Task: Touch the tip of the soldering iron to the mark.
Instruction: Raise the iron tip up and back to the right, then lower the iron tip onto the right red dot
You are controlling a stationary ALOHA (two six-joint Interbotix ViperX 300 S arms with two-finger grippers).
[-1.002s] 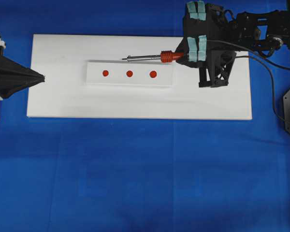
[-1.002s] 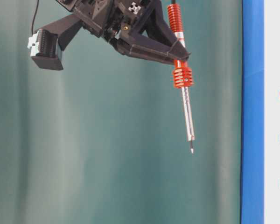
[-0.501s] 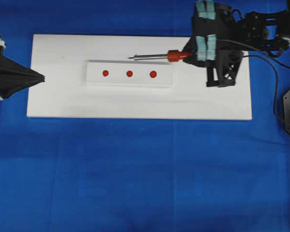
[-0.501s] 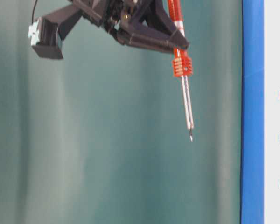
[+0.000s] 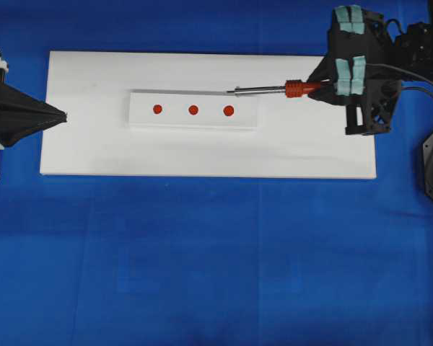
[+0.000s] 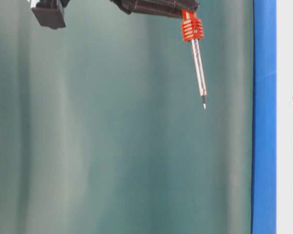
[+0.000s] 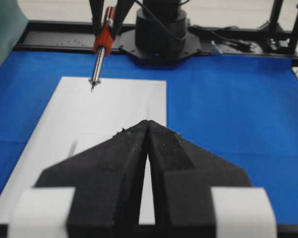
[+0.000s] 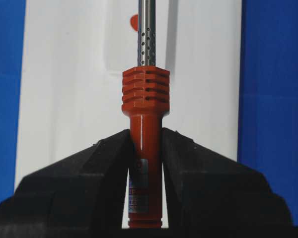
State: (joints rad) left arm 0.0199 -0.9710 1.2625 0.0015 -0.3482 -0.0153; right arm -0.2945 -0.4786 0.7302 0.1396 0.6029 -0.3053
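A blue cloth (image 5: pixel 216 252) covers the bench, faintly creased and evenly lit. A teal-green backdrop (image 6: pixel 112 146) fills the table-level view. In the left wrist view, a black metal frame (image 7: pixel 248 49) runs behind the bench toward 12 o'clock.

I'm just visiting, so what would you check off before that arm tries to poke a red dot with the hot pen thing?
1. Grip: right gripper clamps the soldering iron by its red handle: ok.
2. Tip on a mark: tip hangs in the air, touching none of the three red dots: not ok.
3. Tip position: overhead it lies above the small white plate, just behind the rightmost dot: not ok.
4. Left gripper: shut, parked at the board's left edge, apart from the dots: ok.
5. Black cord: hangs off the arm; snagging: cannot tell.
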